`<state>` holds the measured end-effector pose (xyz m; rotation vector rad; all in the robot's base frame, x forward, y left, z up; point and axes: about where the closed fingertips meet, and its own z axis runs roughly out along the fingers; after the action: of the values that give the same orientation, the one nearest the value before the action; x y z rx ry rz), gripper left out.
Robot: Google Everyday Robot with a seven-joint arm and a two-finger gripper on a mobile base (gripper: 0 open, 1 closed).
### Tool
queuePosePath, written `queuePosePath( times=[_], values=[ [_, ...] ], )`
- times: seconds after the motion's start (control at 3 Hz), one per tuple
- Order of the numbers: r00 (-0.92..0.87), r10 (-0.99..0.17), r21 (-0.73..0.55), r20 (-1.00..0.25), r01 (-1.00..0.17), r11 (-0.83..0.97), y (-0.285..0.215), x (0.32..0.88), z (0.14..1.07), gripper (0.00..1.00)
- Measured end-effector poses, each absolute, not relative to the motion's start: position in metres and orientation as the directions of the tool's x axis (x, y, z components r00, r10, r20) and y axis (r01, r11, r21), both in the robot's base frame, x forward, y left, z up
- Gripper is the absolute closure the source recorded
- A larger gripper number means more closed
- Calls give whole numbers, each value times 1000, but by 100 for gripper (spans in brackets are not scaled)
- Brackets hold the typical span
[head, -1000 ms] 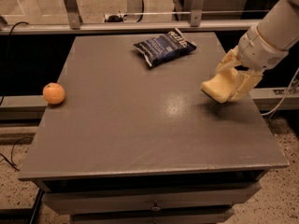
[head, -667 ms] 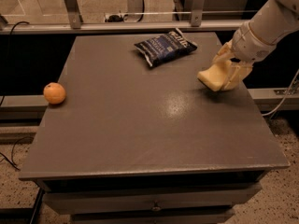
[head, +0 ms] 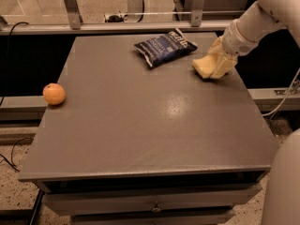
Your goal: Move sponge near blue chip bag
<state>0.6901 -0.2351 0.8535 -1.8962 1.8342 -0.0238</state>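
The pale yellow sponge (head: 209,65) is held in my gripper (head: 219,59) at the table's far right, low over the surface. The gripper is shut on it, with my white arm reaching in from the upper right. The dark navy blue chip bag (head: 165,47) lies flat on the table just to the left of the sponge, a short gap between them.
An orange fruit (head: 54,93) sits at the left edge of the grey table (head: 140,130). A metal rail and posts (head: 131,18) run behind the table's far edge. A drawer front is below the near edge.
My gripper has carried the sponge toward the far side and left, closer to the blue chip bag. The bag and the orange have not moved.
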Motion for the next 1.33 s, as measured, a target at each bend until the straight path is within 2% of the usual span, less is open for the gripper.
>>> queuePosePath(
  times=[0.33, 0.67, 1.33],
  values=[
    [83, -929, -390, -361, -918, 70, -226, 710, 858, 100],
    [92, -919, -405, -383, -911, 78, -216, 721, 865, 84],
    [110, -910, -397, -400, -915, 64, -202, 730, 865, 38]
  ],
)
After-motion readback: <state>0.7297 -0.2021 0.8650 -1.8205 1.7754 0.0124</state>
